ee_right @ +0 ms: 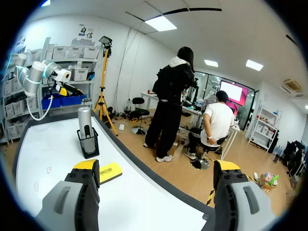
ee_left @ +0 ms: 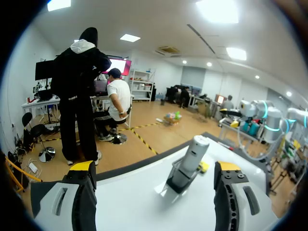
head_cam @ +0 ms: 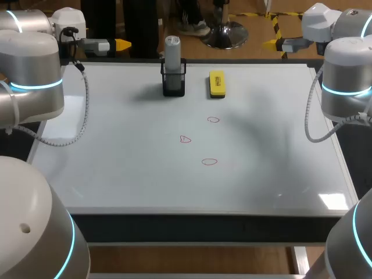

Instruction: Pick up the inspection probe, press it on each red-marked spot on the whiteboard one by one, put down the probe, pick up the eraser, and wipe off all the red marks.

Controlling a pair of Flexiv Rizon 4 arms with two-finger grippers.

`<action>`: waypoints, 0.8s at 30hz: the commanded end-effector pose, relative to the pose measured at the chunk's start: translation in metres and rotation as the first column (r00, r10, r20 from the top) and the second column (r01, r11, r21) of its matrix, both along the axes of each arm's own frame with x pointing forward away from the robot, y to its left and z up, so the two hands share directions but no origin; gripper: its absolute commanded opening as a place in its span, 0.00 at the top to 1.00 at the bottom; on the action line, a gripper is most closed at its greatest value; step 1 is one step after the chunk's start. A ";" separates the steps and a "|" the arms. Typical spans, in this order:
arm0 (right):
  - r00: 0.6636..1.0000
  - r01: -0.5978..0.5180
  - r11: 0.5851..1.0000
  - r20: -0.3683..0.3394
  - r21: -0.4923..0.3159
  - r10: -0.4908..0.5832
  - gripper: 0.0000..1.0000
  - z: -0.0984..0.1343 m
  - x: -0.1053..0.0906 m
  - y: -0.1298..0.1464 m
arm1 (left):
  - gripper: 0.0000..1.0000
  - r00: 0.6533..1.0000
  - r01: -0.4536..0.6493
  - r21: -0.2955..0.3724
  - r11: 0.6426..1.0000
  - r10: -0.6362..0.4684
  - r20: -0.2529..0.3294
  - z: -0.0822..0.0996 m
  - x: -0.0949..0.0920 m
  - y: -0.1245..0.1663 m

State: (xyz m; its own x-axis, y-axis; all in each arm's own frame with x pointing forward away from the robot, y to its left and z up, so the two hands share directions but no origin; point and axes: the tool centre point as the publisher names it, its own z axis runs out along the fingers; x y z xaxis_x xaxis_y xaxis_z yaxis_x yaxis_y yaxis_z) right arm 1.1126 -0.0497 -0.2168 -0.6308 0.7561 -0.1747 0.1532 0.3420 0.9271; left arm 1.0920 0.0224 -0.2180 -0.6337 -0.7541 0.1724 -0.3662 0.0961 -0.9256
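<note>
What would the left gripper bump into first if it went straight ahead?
Probably the probe, standing upright in its black holder. In the left wrist view it sits straight ahead of the left gripper. Height is hard to judge, so the gripper might only clip its top.

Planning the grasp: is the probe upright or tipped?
Upright: the probe stands vertically inside its black mesh holder, top sticking out.

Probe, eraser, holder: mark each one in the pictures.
probe [head_cam: 172, 49], head view, on its grey upper body above the holder.
eraser [head_cam: 216, 83], head view, middle of its yellow top.
holder [head_cam: 174, 85], head view, on its black front wall.
</note>
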 end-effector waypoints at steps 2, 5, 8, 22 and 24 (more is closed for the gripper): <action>1.000 -0.001 1.000 -0.001 0.000 0.001 0.00 0.000 0.000 0.000 | 0.00 1.000 0.000 0.000 1.000 0.000 0.000 0.000 0.000 0.000; 1.000 -0.001 1.000 -0.001 0.000 0.001 0.00 0.000 0.000 0.000 | 0.00 1.000 0.000 0.000 1.000 0.000 0.000 0.000 0.000 0.000; 1.000 -0.001 1.000 -0.001 0.000 0.001 0.00 0.000 0.000 0.000 | 0.00 1.000 0.000 0.000 1.000 0.000 0.000 0.000 0.000 0.000; 1.000 -0.001 1.000 -0.001 0.000 0.001 0.00 0.000 0.000 0.000 | 0.00 0.994 0.097 -0.008 0.995 -0.096 0.053 0.000 -0.004 -0.007; 1.000 -0.001 1.000 -0.001 0.000 0.001 0.00 0.000 0.000 0.000 | 0.00 0.986 0.146 -0.024 0.989 -0.144 0.086 0.000 -0.006 -0.010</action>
